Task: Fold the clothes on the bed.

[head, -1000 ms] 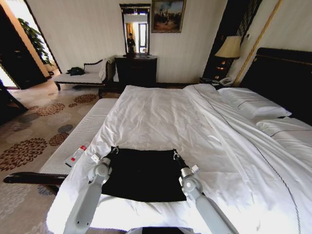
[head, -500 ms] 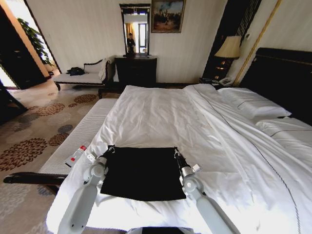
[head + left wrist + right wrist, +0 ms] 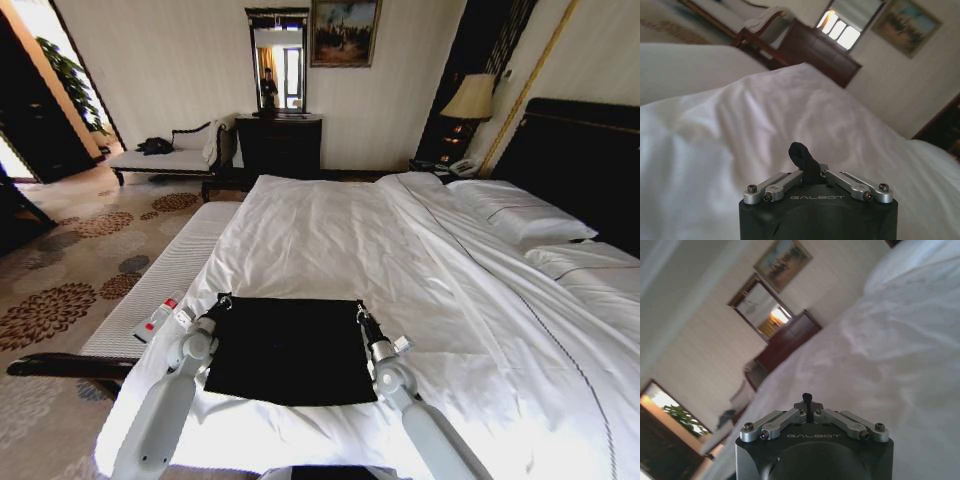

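A dark dresser point(image 3: 278, 145) with a mirror point(image 3: 278, 60) is standing top centre, a lamp point(image 3: 470, 98) glowing upper right, floral carpet point(image 3: 70, 270) spreading along the left.

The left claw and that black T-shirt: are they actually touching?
Touching. In the left wrist view, a tuft of the black T-shirt sticks up pinched inside the shut left claw; the head view shows that claw at the shirt's far left corner.

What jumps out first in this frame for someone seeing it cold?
The black T-shirt, a dark rectangle on the white bed near its foot. The left gripper and right gripper each pinch one of its far corners; the left wrist view shows black fabric bunched between the shut fingers.
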Available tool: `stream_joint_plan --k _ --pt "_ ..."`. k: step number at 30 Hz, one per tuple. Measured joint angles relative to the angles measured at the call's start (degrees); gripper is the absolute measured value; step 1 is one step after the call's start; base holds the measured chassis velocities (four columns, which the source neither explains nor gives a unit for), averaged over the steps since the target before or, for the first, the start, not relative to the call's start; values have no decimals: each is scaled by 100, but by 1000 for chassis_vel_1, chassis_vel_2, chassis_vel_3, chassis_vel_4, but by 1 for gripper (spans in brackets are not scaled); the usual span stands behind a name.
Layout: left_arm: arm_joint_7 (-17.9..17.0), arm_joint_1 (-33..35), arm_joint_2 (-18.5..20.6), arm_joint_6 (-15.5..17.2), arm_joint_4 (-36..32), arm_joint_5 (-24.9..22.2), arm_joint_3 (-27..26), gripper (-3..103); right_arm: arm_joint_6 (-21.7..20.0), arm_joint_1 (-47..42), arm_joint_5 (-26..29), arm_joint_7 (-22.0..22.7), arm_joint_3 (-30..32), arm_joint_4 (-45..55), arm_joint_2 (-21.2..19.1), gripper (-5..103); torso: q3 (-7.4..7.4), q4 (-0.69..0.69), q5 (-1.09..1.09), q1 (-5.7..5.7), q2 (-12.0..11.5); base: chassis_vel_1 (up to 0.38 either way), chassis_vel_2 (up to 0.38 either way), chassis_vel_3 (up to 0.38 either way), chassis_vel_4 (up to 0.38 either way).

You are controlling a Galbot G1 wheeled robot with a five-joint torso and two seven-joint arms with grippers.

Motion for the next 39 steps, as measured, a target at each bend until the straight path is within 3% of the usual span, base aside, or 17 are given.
stream_joint_plan --k 10,13,17,26,34,35,38,39 --pt "471 213 136 -267 -1036 -214 -151 2 612 -69 223 -791 96 887 -108 1 0 0 -1 0 0 0 0 0 0" --pt "510 244 142 -286 -1171 -268 -219 2 669 -101 238 -847 136 1000 -135 1 0 -1 0 0 0 0 0 0 0" --pt "654 584 136 -360 -2050 -785 -920 2 801 -584 391 -1146 661 2019 -351 1 -1 -1 0 0 0 0 0 0 0" --pt "647 1489 191 -354 -3238 -1233 -1857 2 785 -1053 526 -1134 1272 3123 -531 1 -1 1 0 -1 0 0 0 0 0" --pt "455 2238 214 -350 -4198 -1358 -2275 2 613 -1697 57 -610 1706 4095 -610 1 -1 0 0 -1 0 0 0 0 0" --pt "415 2306 208 -346 -4326 -1396 -2315 2 528 -1805 -87 -390 1794 4308 -638 1 -1 0 0 -1 0 0 0 0 0" --pt "114 2549 201 -273 -4719 -1683 -2479 2 -202 -2077 -345 937 2085 4786 -776 1 -2 -2 1 -2 1 0 0 0 0" --pt "114 2549 201 -273 -4719 -1683 -2479 2 -202 -2077 -345 937 2085 4786 -776 1 -2 -2 1 -2 1 0 0 0 0"
